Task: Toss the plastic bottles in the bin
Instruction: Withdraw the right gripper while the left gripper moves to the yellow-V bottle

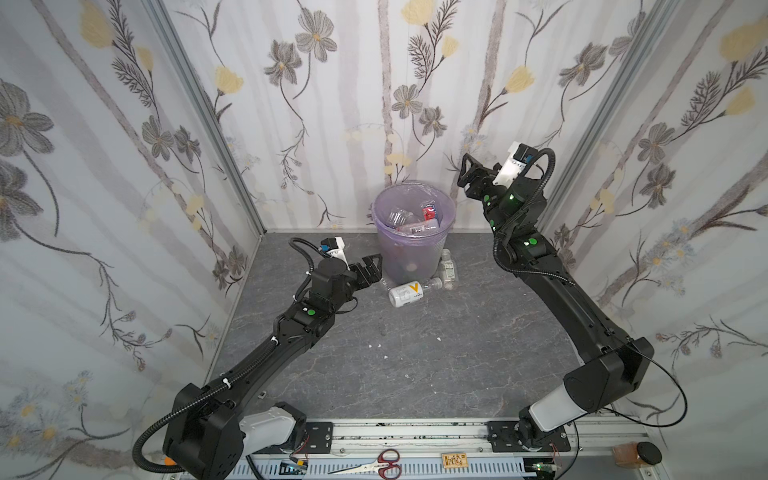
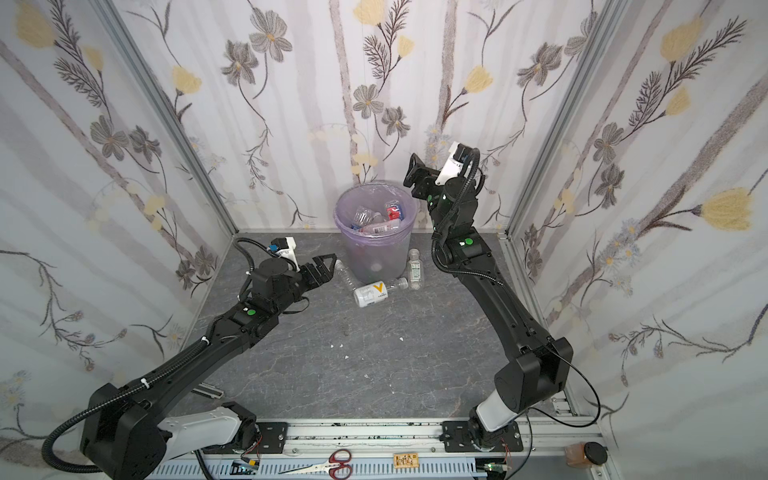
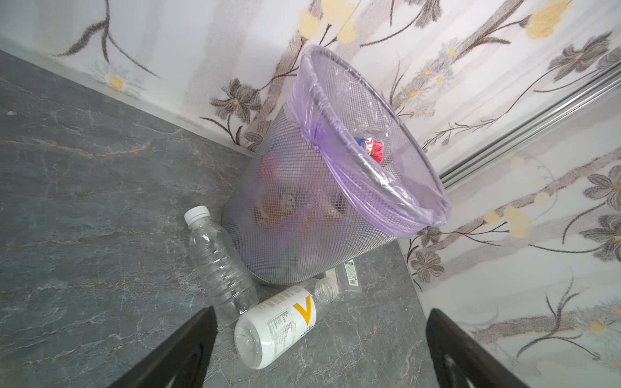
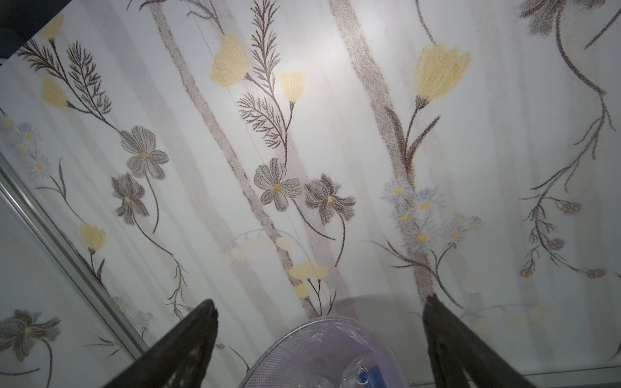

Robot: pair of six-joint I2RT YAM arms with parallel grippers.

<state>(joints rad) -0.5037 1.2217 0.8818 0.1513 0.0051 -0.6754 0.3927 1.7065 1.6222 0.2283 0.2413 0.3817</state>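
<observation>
The bin (image 1: 441, 239), a mesh basket with a lilac bag, stands at the back wall in both top views and holds several plastic bottles (image 1: 415, 220). On the floor in front of it lies a white bottle with an orange V (image 1: 406, 293) (image 3: 279, 329). A clear bottle (image 3: 220, 265) lies at the bin's left foot, and a green-labelled clear one (image 1: 447, 270) lies at its right. My left gripper (image 1: 374, 266) (image 3: 321, 310) is open and empty, low, just left of the bin, facing the white bottle. Raised beside the bin's right rim (image 4: 302, 339), my right gripper (image 1: 467, 168) (image 4: 319, 302) is open and empty.
Floral walls close in the grey floor (image 1: 415, 365) on three sides. Red-handled scissors (image 1: 384, 462) and a small board lie on the front rail. A brown jar with a black lid (image 1: 638, 454) stands at the front right corner. Small white scraps dot the floor.
</observation>
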